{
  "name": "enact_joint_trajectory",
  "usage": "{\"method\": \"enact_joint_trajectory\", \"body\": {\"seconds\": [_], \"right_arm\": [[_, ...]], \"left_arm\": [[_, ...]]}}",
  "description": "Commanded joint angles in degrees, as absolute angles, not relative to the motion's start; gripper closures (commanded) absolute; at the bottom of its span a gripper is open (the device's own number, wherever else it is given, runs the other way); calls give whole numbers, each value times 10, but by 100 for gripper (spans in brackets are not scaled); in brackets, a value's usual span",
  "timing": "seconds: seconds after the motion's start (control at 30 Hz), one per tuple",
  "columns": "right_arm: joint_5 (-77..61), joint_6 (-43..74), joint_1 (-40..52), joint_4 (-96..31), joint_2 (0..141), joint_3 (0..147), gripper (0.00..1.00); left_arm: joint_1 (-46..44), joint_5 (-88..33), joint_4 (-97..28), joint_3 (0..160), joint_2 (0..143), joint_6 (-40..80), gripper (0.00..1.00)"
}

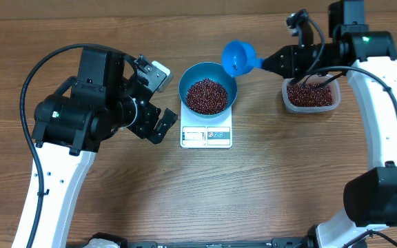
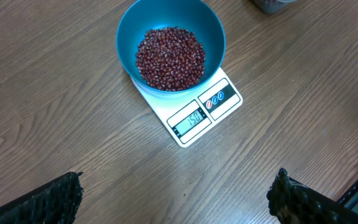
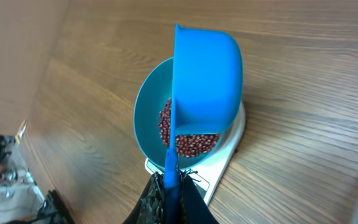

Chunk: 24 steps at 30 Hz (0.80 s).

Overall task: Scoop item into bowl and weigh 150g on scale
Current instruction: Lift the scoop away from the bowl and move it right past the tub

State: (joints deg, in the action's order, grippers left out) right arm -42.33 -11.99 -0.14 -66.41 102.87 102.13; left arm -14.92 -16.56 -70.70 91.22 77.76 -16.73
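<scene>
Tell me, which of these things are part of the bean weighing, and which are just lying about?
In the job: beans, blue bowl, white scale, blue scoop in the right gripper, clear tub of spare beans.
Just there: wooden table, the arms' black cables.

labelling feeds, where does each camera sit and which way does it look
overhead: above the table, facing down on beans in the bowl on the scale; left arm and right arm show.
left wrist: on the left arm, looking down at bowl and scale; open left fingers edge the bottom.
right wrist: behind the scoop, looking along its handle to the bowl; right fingers grip the handle.
shared: all see bowl and scale.
</scene>
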Motion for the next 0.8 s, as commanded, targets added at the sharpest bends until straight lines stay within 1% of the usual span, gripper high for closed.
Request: {"method": "enact_joint_trajectory", "body": {"seconds": [0.0,0.13,0.23,0.37,0.43,0.5,0.63,0.77], "right_arm": [[-431,-117,-46,-667,976,1040,96],[-374,-106,-103,-694,942,1040,96],[-297,-101,-152,-737,923,1040,96],[-177,-62,-179,-774,920,1037,96],[-119,-46,-176,-775,920,1029,96],[-99,-44,-164,-773,921,1025,96],[31,-25,-103,-766,921,1024,96],[125,-12,-48,-770,924,1023,96]], "left_arm": [[-150,-174,-705,920,775,-176,0],[-150,-174,-705,920,775,-176,0],[-150,-174,-705,920,775,-176,0],[-150,-174,-705,920,775,-176,0],[-150,-174,-705,920,775,-176,0],[-150,-174,-705,920,775,-176,0],[-150,-174,-705,920,775,-176,1],[-150,-174,-705,920,775,-176,0]]}}
